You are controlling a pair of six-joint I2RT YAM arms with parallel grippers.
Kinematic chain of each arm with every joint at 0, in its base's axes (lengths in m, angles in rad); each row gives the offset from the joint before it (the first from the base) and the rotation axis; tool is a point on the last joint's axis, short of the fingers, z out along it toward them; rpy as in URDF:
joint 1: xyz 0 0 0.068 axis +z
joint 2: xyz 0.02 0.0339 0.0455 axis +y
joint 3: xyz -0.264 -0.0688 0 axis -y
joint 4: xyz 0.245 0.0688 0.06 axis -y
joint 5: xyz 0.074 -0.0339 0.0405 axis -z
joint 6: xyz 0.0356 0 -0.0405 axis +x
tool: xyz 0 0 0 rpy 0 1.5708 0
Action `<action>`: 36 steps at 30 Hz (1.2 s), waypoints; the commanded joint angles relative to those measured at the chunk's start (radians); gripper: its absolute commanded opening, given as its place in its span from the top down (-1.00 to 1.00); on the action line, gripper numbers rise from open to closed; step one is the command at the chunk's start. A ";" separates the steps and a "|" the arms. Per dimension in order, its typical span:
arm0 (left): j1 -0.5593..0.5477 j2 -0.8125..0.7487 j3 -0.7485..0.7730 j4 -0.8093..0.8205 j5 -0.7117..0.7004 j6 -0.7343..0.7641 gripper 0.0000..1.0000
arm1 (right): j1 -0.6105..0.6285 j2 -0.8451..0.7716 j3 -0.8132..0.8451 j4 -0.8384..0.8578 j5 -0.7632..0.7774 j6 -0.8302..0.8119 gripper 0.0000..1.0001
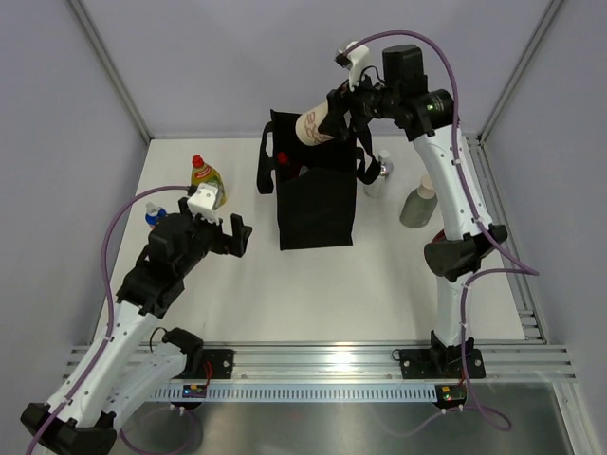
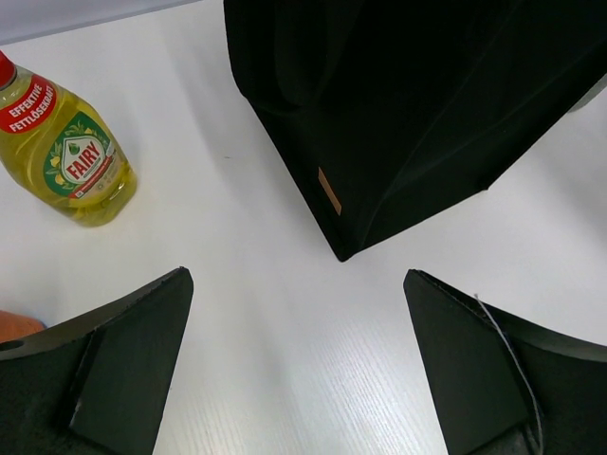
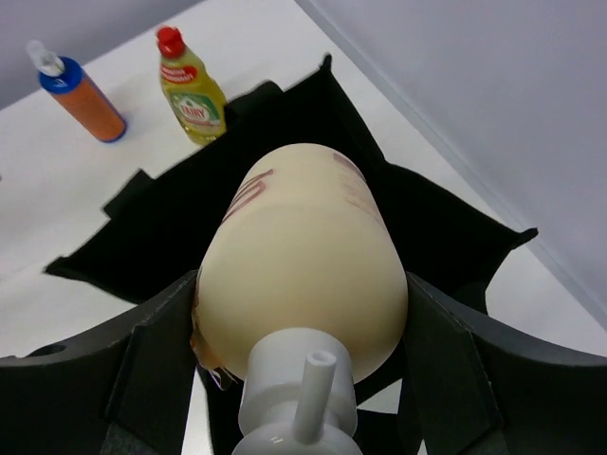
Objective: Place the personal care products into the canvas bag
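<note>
The black canvas bag stands upright mid-table. My right gripper is shut on the cream pump bottle and holds it tilted above the bag's open top. In the right wrist view the bottle sits between my fingers, bottom toward the bag's mouth. My left gripper is open and empty, left of the bag. In its wrist view the gripper faces bare table before the bag's corner. The yellow red-capped bottle stands at the far left and also shows in the left wrist view.
A small silver bottle and a grey-green bottle with beige cap stand right of the bag. An orange bottle with a blue cap stands at the far left. Something dark red shows inside the bag's mouth.
</note>
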 commanded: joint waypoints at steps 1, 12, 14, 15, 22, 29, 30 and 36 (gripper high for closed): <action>0.001 -0.020 0.011 0.010 -0.007 0.019 -0.98 | 0.015 0.021 0.019 0.158 0.024 -0.011 1.00; 0.001 -0.017 -0.044 0.050 -0.007 0.024 -0.98 | 0.148 0.227 -0.003 0.164 0.264 -0.131 1.00; 0.001 -0.026 -0.049 0.053 -0.007 0.024 -0.97 | 0.147 0.259 0.002 0.202 0.345 -0.131 1.00; 0.001 -0.035 -0.053 0.055 -0.007 0.025 -0.98 | 0.145 0.261 -0.036 0.224 0.375 -0.128 1.00; 0.001 -0.059 -0.089 0.073 -0.008 0.024 -0.98 | 0.147 0.299 -0.136 0.333 0.458 -0.157 1.00; 0.001 -0.072 -0.100 0.070 -0.037 0.024 -0.98 | 0.139 0.255 -0.182 0.288 0.445 -0.189 1.00; 0.001 -0.072 -0.100 0.070 -0.039 0.024 -0.98 | 0.130 0.241 -0.223 0.291 0.444 -0.187 1.00; -0.001 -0.071 -0.098 0.064 -0.037 0.025 -0.98 | 0.115 0.225 -0.253 0.203 0.412 -0.184 0.43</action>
